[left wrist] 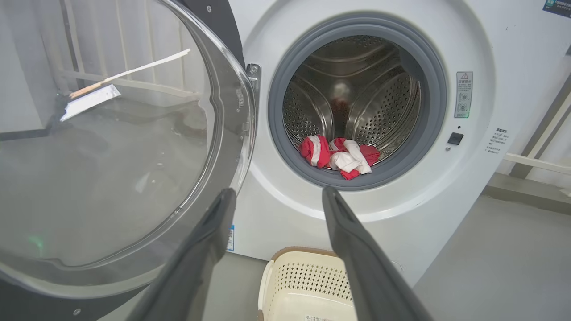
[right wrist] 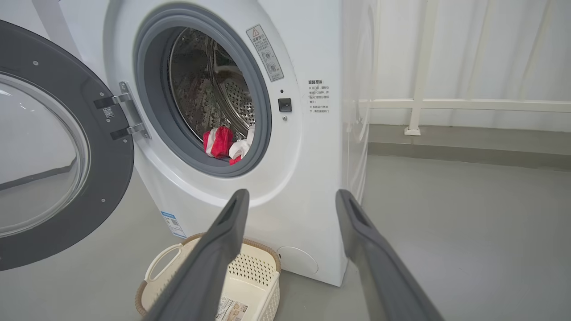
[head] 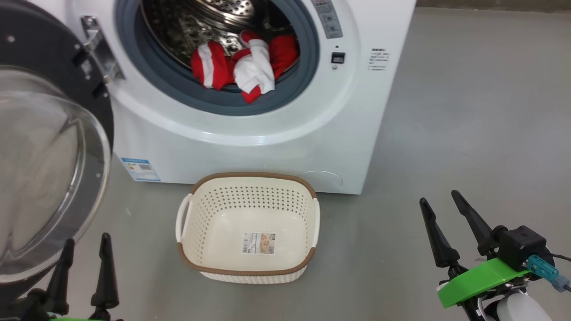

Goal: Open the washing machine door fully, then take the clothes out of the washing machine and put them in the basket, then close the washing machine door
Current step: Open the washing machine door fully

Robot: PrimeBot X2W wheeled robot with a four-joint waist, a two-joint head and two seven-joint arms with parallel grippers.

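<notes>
The clothes point(head: 243, 67) are lying in the drum point(head: 178, 26); the basket point(head: 250, 196) is sitting on the floor point(head: 446, 133) before the washer point(head: 267, 156); the door point(head: 44, 156) is hanging open at left.

I count one white front-loading washing machine point(head: 250, 151) with one round door point(head: 44, 44) and one blue label point(head: 140, 168). One bundle of red-and-white clothes point(head: 254, 67). One cream basket point(head: 254, 174), with two white handles point(head: 180, 218) and one sticker point(head: 258, 243). Two grippers, a left gripper point(head: 87, 238) and a right gripper point(head: 438, 196), each with two dark fingers point(head: 439, 240).

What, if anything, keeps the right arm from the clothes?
Likely yes, nothing does. The door stands open on the left, the clothes lie at the front of the drum, and the right end effector is open.
</notes>
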